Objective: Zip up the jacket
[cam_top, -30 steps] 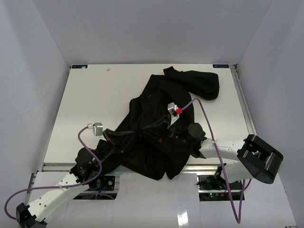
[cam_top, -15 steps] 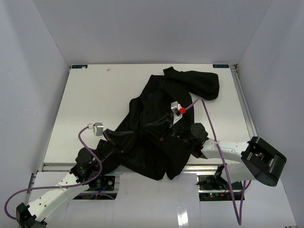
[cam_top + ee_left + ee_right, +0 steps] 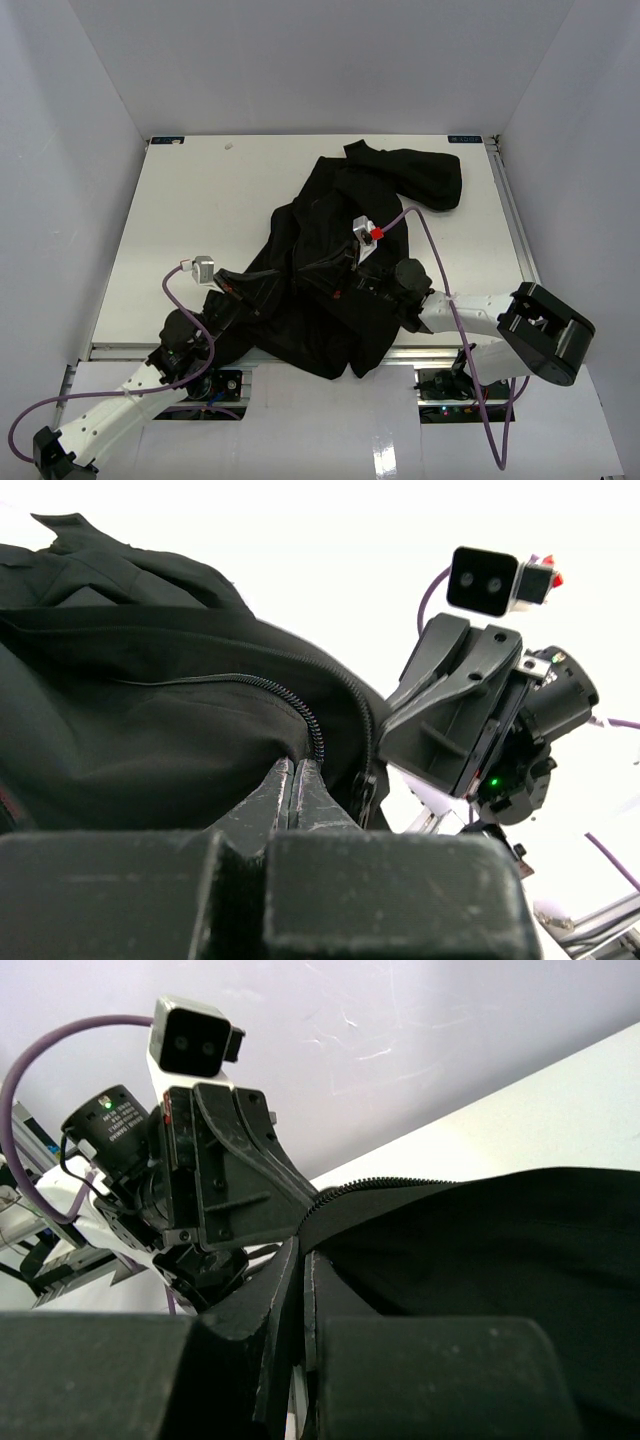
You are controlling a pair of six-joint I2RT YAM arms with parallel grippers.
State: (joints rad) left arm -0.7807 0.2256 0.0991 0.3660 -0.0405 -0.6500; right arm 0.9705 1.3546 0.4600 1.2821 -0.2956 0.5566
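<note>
The black jacket lies crumpled across the middle of the white table, its lower hem hanging over the near edge. My left gripper is shut on the jacket's front edge; in the left wrist view the pads pinch fabric right beside the zipper teeth. My right gripper is shut on the other zipper edge, a short way right of the left one. Each wrist view shows the opposite gripper close by: the right gripper and the left gripper. A slider is visible beside the right gripper's fingertips.
White walls enclose the table on three sides. A metal rail runs along the near edge by the arm bases. Purple cables loop over both arms. A jacket sleeve is bunched at the back right.
The right wrist shifted slightly to the right and then came back. The left wrist edged a little to the left. Both grips on the jacket stayed shut.
</note>
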